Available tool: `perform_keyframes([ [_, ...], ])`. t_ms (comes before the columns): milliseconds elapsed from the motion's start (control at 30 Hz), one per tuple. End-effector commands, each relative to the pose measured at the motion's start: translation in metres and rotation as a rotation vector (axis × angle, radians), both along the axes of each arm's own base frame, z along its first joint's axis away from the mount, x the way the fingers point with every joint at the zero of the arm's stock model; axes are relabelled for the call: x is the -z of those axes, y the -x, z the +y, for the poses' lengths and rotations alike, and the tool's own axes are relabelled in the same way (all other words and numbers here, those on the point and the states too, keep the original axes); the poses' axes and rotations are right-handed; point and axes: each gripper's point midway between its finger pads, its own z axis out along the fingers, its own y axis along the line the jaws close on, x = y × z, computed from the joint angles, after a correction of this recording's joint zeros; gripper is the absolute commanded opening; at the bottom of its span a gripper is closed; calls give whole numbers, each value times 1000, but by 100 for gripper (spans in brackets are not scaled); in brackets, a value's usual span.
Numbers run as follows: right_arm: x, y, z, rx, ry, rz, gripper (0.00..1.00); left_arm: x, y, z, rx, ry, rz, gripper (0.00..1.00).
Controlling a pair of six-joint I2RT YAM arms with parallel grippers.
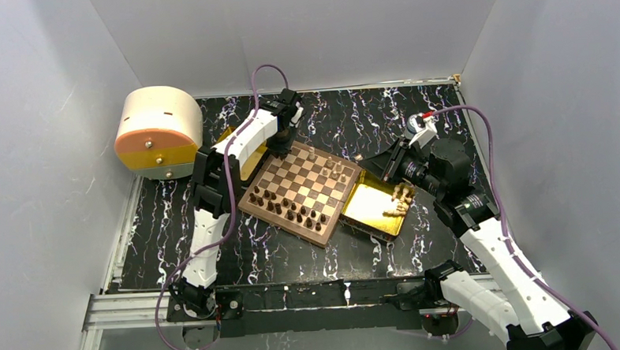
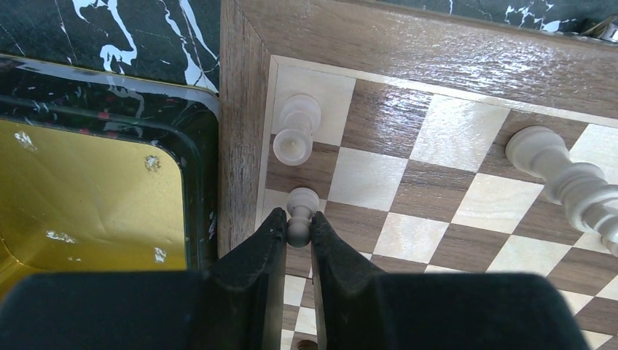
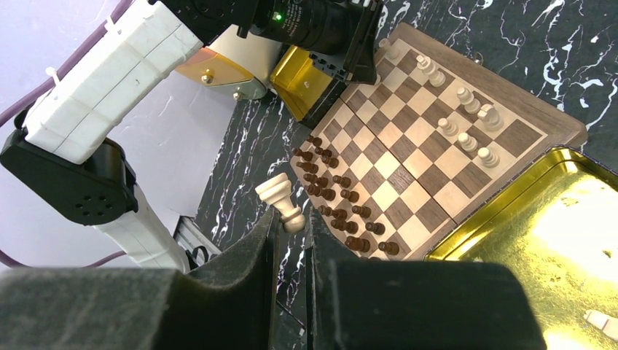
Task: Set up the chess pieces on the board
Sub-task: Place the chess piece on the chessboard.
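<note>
Risk: my left gripper (image 2: 297, 227), clamped on a light tan wooden pawn (image 2: 302, 203) beside the checkered board's (image 2: 244, 146) left rim, could tip the pale piece (image 2: 295, 131) above it; my right gripper (image 3: 291, 227) pinches a pale wooden pawn (image 3: 275, 193).

Both the left arm (image 1: 246, 138) and the right arm (image 1: 496, 250) are built of boxy white shells alternating with rounded black joint housings, and a purple cable (image 1: 264, 67) runs along each. From the right wrist, the left arm's white shells show thin white cable ties (image 3: 51, 75), one black housing (image 3: 76, 197) has a cluster of small holes, and a green light (image 3: 276, 16) glows on another. The left gripper (image 2: 299, 222) and right gripper (image 3: 291, 222) have matte black, wedge-shaped fingers (image 2: 255, 255).
</note>
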Motion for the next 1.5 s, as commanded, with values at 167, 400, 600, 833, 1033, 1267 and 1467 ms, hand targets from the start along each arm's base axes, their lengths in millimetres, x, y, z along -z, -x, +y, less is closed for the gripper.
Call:
perform_keyframes([
  [167,-31,1,-5,16,-13,-96,0,-10,-16,2,-5,-13,-55,11],
  [400,-30,1,-5,20,-7,-95,0,-6,-20,4,-6,-31,-58,11],
  [600,-29,0,-6,25,-3,-97,0,-5,-18,3,-3,-25,-51,12],
  [833,-27,0,-6,22,-3,-94,0,-12,-17,-6,7,26,-51,25],
  [1033,-26,1,-6,20,-2,-91,0,-21,-19,-4,-6,22,-74,32],
  [1267,-16,3,-3,4,-1,-62,0,-54,-22,-8,-25,64,-126,37],
  [1467,-2,4,2,-23,-10,-18,0,-116,-16,-31,-37,278,-195,43],
])
